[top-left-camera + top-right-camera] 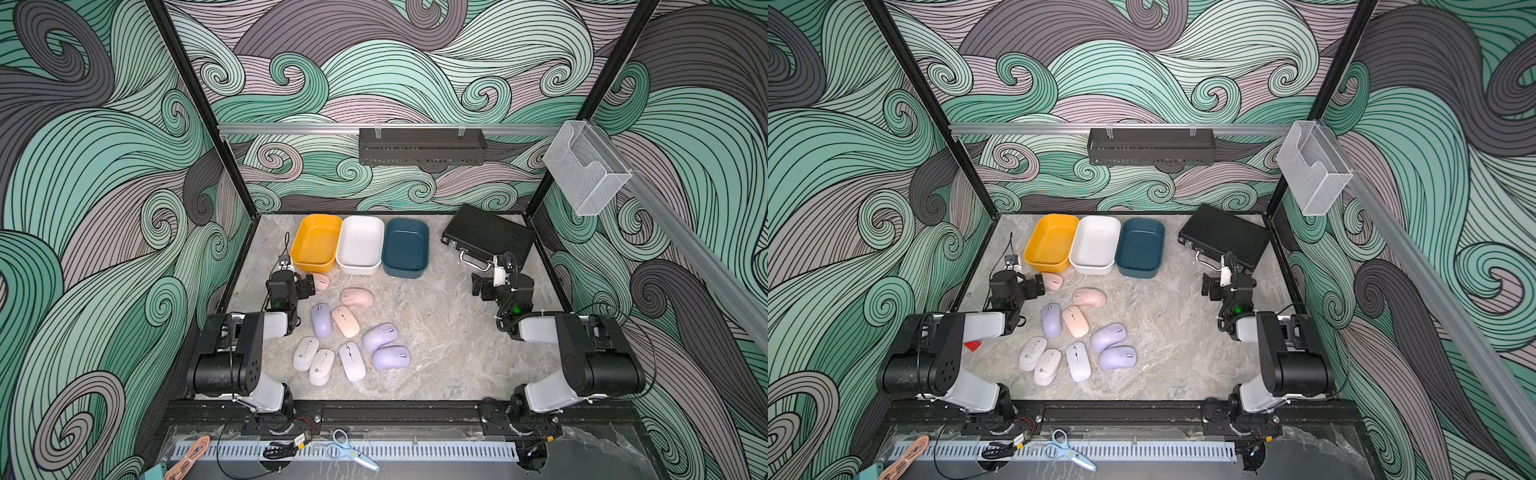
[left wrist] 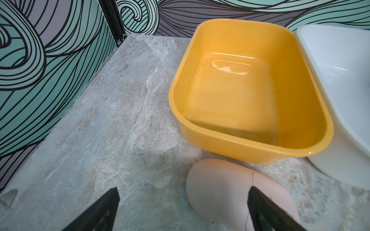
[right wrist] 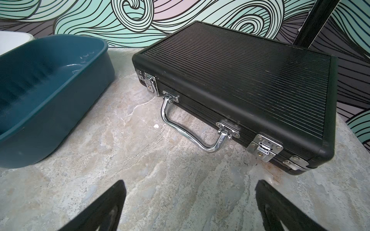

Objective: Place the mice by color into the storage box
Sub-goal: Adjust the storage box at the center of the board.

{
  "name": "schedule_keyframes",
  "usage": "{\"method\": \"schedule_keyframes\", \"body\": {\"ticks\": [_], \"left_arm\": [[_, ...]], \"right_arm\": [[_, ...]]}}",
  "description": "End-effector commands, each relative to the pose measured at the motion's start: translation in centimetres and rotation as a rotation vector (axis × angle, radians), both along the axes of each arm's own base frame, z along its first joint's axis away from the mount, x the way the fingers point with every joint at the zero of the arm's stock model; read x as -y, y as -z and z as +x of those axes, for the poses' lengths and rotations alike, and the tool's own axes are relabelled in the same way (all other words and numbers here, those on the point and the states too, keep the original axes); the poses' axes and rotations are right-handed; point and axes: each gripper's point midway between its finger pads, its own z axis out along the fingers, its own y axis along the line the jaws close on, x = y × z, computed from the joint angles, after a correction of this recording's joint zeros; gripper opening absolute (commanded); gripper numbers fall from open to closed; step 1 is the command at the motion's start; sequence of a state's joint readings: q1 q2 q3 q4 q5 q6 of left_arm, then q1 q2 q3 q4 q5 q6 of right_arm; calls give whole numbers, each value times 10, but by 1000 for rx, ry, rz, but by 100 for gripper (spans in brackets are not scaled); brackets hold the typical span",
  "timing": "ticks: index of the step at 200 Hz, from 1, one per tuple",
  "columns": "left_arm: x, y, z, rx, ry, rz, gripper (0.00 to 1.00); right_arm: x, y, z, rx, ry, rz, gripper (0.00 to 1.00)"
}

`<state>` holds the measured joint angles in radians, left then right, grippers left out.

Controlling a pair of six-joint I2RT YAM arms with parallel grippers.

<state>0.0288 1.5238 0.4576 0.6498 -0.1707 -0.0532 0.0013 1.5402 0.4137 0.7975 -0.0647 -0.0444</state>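
On the surface [image 1: 449, 340], upper frame, I see the yellow tub [image 1: 309, 259], white tub [image 1: 357, 268], blue tub [image 1: 403, 272], then black case. The mice [image 1: 357, 297] lie mid-frame, outside them. My left claw [image 2: 183, 190] gapes wide, empty, beside one pink mouse [image 2: 216, 188]; right claw [image 3: 191, 182] gapes empty too.

mice [image 1: 345, 321]: 9, pink/lavender/off-white, clustered | storage boxes [image 1: 358, 267]: 3, empty

mice [image 1: 346, 322] near three tubs [image 1: 360, 245]

Swirl-patterned walls [image 1: 395, 62], marble tabletop [image 1: 449, 332]
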Motion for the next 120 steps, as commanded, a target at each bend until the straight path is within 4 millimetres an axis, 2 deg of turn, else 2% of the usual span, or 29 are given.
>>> {"method": "schedule_keyframes", "body": {"ticks": [1, 57, 79, 98, 120], "left_arm": [[-1, -8, 7, 19, 3, -10, 99], [0, -8, 6, 18, 5, -9, 99], [12, -35, 12, -33, 76, 5, 99], [24, -104, 15, 50, 120, -23, 99], [40, -204, 10, 219, 191, -72, 99]], "right_arm": [[-2, -7, 1, 25, -12, 0, 100], [-2, -7, 1, 25, -13, -1, 100], [-2, -8, 1, 27, -13, -2, 100], [-2, -7, 2, 26, -13, -1, 100], [-2, -8, 2, 28, -12, -1, 100]]}}
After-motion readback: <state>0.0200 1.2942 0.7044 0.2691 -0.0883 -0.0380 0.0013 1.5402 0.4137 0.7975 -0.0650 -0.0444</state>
